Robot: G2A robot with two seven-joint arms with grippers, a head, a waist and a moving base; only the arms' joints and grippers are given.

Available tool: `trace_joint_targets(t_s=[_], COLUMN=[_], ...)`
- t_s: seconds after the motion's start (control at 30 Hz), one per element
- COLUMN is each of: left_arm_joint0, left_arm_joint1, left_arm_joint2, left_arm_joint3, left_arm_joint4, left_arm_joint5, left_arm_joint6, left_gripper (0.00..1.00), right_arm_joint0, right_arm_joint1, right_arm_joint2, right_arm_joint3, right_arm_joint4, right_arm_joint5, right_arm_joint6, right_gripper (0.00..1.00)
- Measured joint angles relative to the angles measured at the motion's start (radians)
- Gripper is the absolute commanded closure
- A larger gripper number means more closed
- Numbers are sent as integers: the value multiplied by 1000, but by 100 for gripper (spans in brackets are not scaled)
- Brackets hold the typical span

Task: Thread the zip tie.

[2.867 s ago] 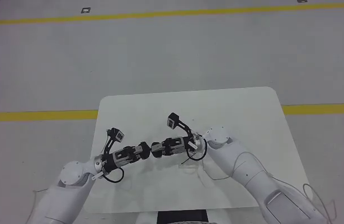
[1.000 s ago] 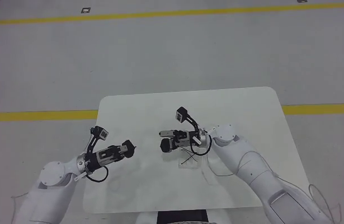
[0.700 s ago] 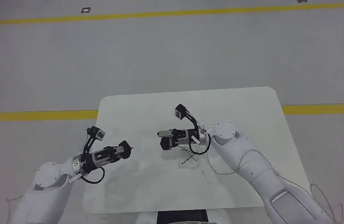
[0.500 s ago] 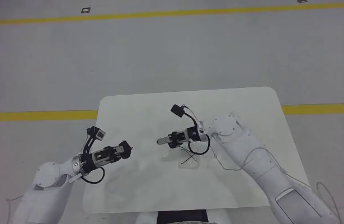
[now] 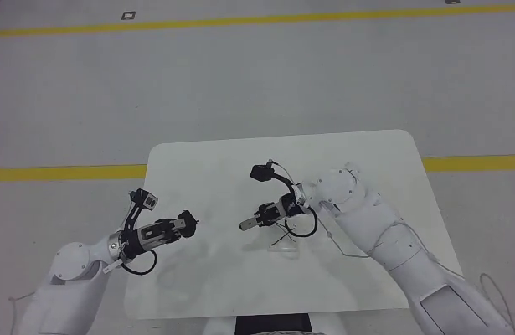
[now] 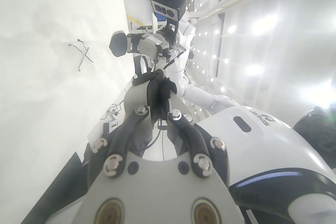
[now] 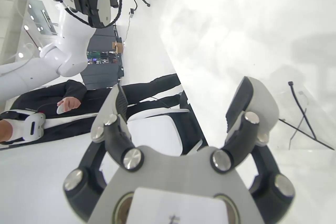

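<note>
Both arms have backed off from where they were meeting nose to nose over the middle of the table about three seconds ago. Left arm pulled out toward the left edge and hasn't budged in the last bit. Right one swung round over the last second, and its tip now sits a bit nearer the front edge.

So right now: the left gripper (image 5: 190,221) hangs over the left side of the white rounded-corner table (image 5: 341,159), well apart from everything else. From its own wrist view the left gripper (image 6: 157,101) has its fingers pressed together. Can't tell if anything thin is pinched in there or not.

The right gripper (image 5: 245,224) is near the table's middle, pointing toward the left arm. Its own wrist view shows the right gripper (image 7: 181,93) spread wide with nothing between the pads.

The thin black plastic zip ties (image 5: 281,239) are lying crossed over each other on a small clear plastic sheet (image 5: 292,248), flat on the table. That's just beside the right gripper, on the robot's side of it, not touching the fingers. The right wrist view shows one tie (image 7: 302,109) with its little square head end.
</note>
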Motion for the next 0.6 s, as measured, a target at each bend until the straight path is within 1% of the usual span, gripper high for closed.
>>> trace_joint_targets(t_s=[0.4,0.5,0.6], left_arm_joint0=[0,0,0], left_arm_joint1=[0,0,0], left_arm_joint2=[0,0,0], left_arm_joint3=[0,0,0], left_arm_joint4=[0,0,0], left_arm_joint5=[0,0,0], left_arm_joint6=[0,0,0], left_gripper=[100,100,100], right_arm_joint0=[-2,-13,-25], right_arm_joint1=[0,7,19], right_arm_joint2=[0,-2,4], right_arm_joint3=[-2,-33,-80], right_arm_joint4=[-4,-50,-91], right_arm_joint5=[0,8,16], right_arm_joint6=[-4,-20,5], right_gripper=[0,0,0])
